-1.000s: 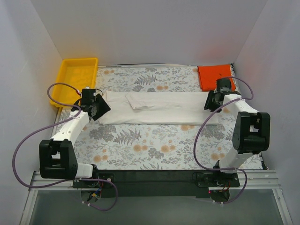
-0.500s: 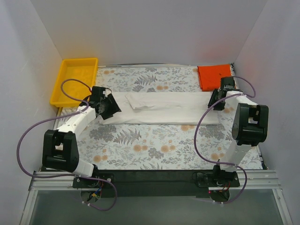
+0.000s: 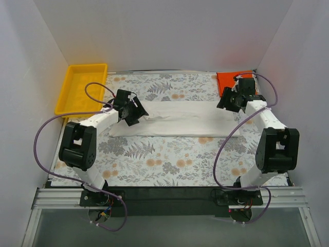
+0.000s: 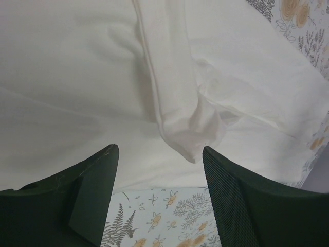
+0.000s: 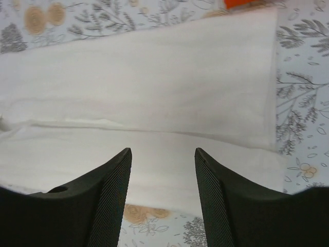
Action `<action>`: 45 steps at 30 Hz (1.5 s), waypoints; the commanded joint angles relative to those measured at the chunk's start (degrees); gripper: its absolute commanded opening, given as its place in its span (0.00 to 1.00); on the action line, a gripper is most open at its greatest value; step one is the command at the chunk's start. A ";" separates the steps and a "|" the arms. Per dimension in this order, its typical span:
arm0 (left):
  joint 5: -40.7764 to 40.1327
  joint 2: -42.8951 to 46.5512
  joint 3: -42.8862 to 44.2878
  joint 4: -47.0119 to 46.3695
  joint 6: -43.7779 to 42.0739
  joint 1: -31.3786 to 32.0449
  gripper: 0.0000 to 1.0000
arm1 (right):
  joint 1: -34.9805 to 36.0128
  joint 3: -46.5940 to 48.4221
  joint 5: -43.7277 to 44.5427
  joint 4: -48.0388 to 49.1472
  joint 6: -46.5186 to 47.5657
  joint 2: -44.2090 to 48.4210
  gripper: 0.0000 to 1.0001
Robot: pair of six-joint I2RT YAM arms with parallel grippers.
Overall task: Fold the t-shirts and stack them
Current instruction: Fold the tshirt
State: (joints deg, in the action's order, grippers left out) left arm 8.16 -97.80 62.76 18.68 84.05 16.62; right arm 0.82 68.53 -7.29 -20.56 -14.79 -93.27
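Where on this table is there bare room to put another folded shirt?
Widest free patch: the floral table between the white shirt and the arm bases. A narrower strip beyond it, between yellow tray and orange shirt. The middle is crowded: left gripper and right gripper over the shirt's ends.

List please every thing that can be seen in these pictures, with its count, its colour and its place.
white t-shirt: one, white, folded to a long strip across the middle of the table
orange-red t-shirt: one, orange-red, folded flat at the far right corner, partly hidden behind the right arm
tray: one, yellow, far left corner, nothing in it
table cover: one, pale with grey leaves and orange flowers, under everything
cables: two, purple, one looping along each arm
left gripper: one, black, open, above the left end of the white t-shirt
right gripper: one, black, open, above its right end
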 commanded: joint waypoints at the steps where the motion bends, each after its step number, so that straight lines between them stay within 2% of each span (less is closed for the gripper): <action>1: -0.25 0.15 2.10 -3.91 4.10 0.25 0.62 | 5.05 -0.86 -4.66 0.87 1.07 3.88 0.51; 4: 0.01 -1.42 3.06 -4.96 5.42 0.25 0.62 | 8.93 -1.21 -6.06 0.96 1.08 4.50 0.50; 9: 1.24 -3.89 3.42 -6.02 7.53 0.34 0.54 | 14.37 -1.47 -7.48 1.57 0.81 4.15 0.50; 14: 2.55 -5.47 2.89 -6.55 8.50 0.60 0.50 | 16.23 -2.88 -8.62 2.62 -0.15 3.71 0.50; 20: 3.09 -6.18 2.10 -6.72 8.67 2.18 0.39 | 17.37 -4.28 -8.88 2.98 -0.42 3.89 0.50; 31: 2.65 -0.99 -7.82 -6.64 9.38 4.38 0.27 | 19.83 -4.72 -11.51 5.08 -1.56 3.37 0.50; 35: 1.86 1.02 -8.80 -6.55 8.85 4.38 0.27 | 21.50 -3.58 -14.59 7.89 -2.53 2.05 0.49; 37: 0.98 2.34 -7.66 -5.85 7.80 4.38 0.30 | 22.91 -2.53 -17.05 9.12 -3.05 0.73 0.48; 41: -2.35 4.37 -2.39 -3.48 4.73 3.95 0.38 | 25.19 1.06 -22.14 13.34 -5.16 -2.69 0.47; 45: -4.46 4.11 3.40 -2.77 1.56 2.19 0.40 | 27.82 4.23 -26.01 17.21 -7.27 -7.00 0.42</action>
State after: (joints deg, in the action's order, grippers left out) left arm 7.44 -96.84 61.52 15.46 89.34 20.14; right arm 26.98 68.86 -28.01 -9.26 -19.70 -98.70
